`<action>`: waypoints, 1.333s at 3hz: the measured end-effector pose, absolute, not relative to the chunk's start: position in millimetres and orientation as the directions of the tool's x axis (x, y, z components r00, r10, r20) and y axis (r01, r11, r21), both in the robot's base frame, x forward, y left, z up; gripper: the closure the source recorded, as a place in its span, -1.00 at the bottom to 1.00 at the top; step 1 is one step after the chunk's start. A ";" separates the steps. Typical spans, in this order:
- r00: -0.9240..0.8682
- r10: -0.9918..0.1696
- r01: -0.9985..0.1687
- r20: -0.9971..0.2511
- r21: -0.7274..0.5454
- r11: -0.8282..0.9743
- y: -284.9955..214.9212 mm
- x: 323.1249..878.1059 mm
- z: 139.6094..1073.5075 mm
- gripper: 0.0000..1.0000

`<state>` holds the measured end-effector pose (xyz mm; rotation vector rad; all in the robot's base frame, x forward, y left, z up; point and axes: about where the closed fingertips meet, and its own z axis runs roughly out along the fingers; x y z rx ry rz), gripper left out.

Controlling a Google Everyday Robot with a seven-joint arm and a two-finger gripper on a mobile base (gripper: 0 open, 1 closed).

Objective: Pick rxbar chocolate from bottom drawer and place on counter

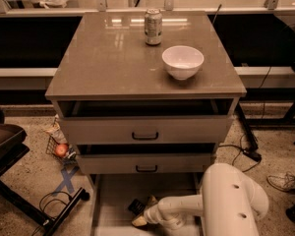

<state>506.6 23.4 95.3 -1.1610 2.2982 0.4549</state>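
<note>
The bottom drawer (113, 200) is pulled open below the two grey-fronted drawers, its pale floor showing. A small flat black bar, the rxbar chocolate (135, 206), lies on the drawer floor near its middle. My white arm reaches in from the lower right, and my gripper (145, 214) sits low in the drawer, its pale fingertips right beside the bar and touching or nearly touching it. The counter (113, 58) is the glossy grey-brown cabinet top above.
A white bowl (182, 61) and a drink can (153, 27) stand on the counter. The two upper drawers (145, 130) are slightly open. A chair base (19, 181), a small basket with an apple (62, 150) and cables lie on the floor at left.
</note>
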 end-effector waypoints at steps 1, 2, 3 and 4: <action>-0.496 -0.640 -0.815 -0.586 0.062 0.575 23.5 506.6 106.3 0.59; -0.496 -0.640 -0.816 -0.586 0.062 0.575 23.8 506.4 110.7 1.00; -0.496 -0.640 -0.816 -0.586 0.062 0.575 23.8 506.4 110.7 1.00; -0.468 -0.625 -0.832 -0.625 0.074 0.549 9.7 502.7 148.3 1.00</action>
